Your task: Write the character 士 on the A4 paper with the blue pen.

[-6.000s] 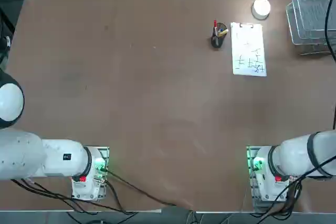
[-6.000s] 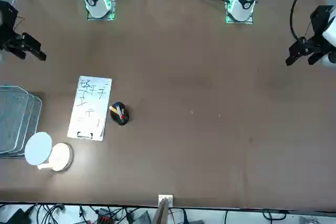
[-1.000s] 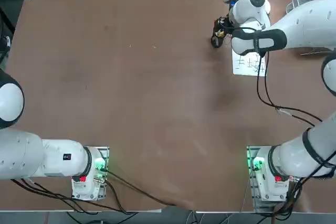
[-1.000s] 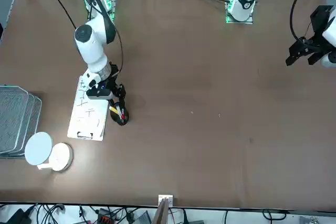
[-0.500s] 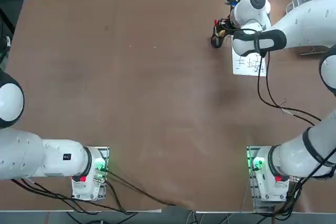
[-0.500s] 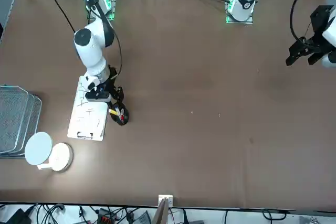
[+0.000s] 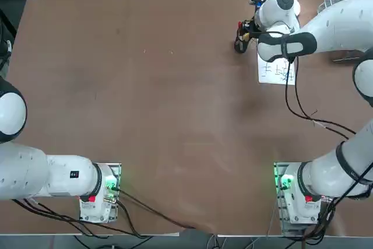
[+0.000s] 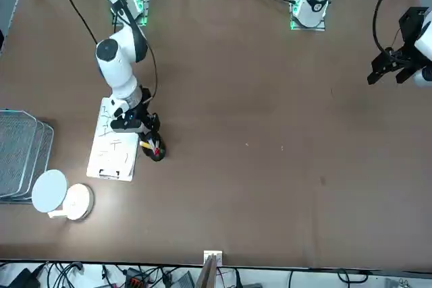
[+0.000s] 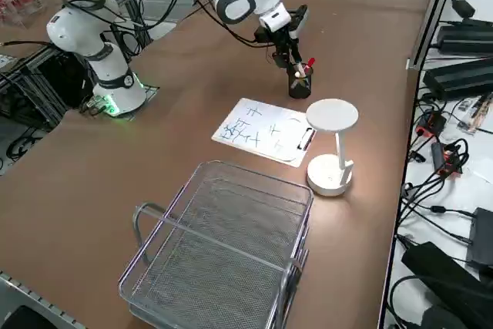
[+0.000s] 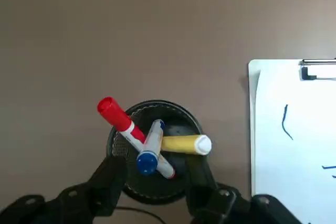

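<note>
The blue pen point(image 10: 148, 156), white with a blue cap, stands tilted in a black mesh cup point(image 10: 173, 109) with a red-topped pen point(image 10: 118, 116) and a yellow marker point(image 10: 184, 144). My right gripper point(image 10: 156, 174) hangs just over the cup, open, one finger on each side of the blue cap with a gap to both. In the front view the gripper point(image 8: 145, 126) is right above the cup point(image 8: 156, 152). The A4 paper point(image 7: 276, 71) lies next to the cup, clipped at its far edge, with several blue characters written on it.
A white desk lamp point(image 9: 331, 152) stands at the paper's clip end. A wire basket point(image 9: 223, 252) sits on the robot's right of the paper. My right arm's wrist reaches over the sheet point(image 8: 113, 150). Cables lie past the table's far edge.
Six seconds ago my right arm stood back at the table's side; it now reaches over the pen cup. In the last second the gripper only shifted slightly above it.
</note>
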Controlling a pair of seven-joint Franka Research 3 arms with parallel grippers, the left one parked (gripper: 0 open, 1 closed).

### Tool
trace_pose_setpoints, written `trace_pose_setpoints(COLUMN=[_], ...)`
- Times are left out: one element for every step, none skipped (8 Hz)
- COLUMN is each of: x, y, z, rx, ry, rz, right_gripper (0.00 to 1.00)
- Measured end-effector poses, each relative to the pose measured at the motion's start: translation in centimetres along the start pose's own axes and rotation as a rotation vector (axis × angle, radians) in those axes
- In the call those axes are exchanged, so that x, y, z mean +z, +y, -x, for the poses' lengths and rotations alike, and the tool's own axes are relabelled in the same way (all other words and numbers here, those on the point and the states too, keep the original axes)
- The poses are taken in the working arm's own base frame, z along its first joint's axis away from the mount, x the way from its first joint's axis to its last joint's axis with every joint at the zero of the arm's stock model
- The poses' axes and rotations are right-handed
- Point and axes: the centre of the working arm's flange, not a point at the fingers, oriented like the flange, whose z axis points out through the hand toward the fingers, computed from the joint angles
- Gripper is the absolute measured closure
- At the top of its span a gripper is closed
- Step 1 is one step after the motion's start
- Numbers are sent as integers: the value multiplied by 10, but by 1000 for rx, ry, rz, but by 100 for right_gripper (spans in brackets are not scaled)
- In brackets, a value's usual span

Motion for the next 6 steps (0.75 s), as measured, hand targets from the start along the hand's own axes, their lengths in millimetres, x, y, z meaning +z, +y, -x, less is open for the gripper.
trace_pose_setpoints(x=[0, 0, 0, 0, 1, 2], y=[-2, -3, -2, 0, 0, -2], z=[-1, -2, -3, -3, -2, 1], rx=[-5, -17, -29, -55, -104, -171], ry=[3, 6, 10, 17, 20, 18], rz=[-1, 0, 6, 15, 33, 60], right_gripper=[31, 31, 31, 30, 29, 26])
